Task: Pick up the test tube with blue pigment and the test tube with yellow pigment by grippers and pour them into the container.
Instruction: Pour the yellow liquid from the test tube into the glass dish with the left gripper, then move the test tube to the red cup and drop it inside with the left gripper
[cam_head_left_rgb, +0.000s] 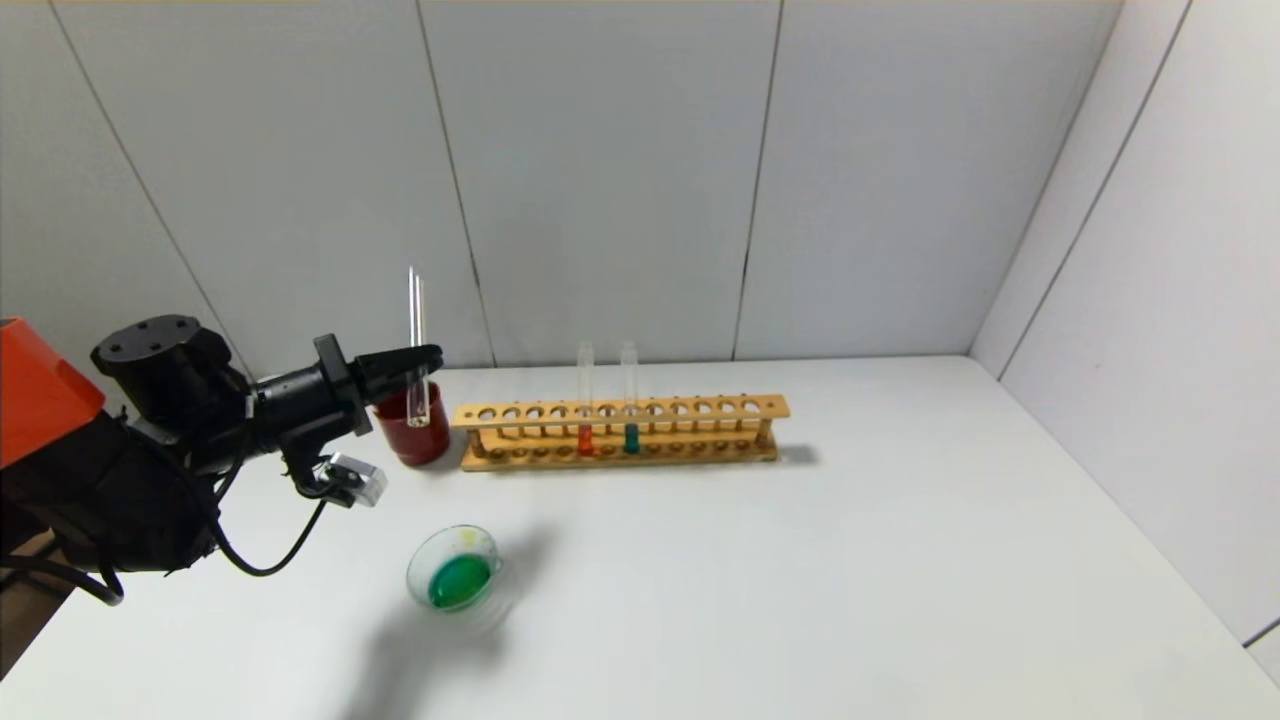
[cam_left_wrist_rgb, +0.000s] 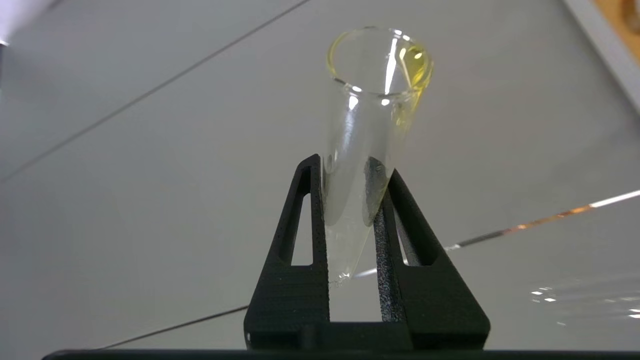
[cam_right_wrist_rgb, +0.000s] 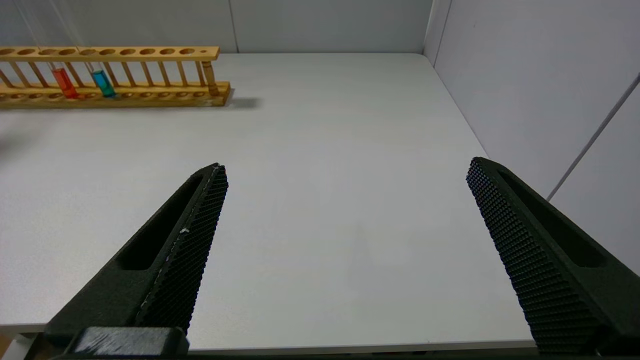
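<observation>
Holding the test tube with yellow pigment (cam_head_left_rgb: 417, 350) upside down, the left gripper (cam_head_left_rgb: 415, 365) has its fingers (cam_left_wrist_rgb: 310, 210) closed on the glass just above the dark red cup (cam_head_left_rgb: 413, 436); the tube looks nearly drained, only a yellow film at its mouth. The container (cam_head_left_rgb: 455, 568), already holding green liquid, sits on the tabletop (cam_head_left_rgb: 800, 580) well in front of the cup. The right gripper (cam_right_wrist_rgb: 345, 210) hangs wide open and empty, out of the head view, while the blue tube stands in the rack.
</observation>
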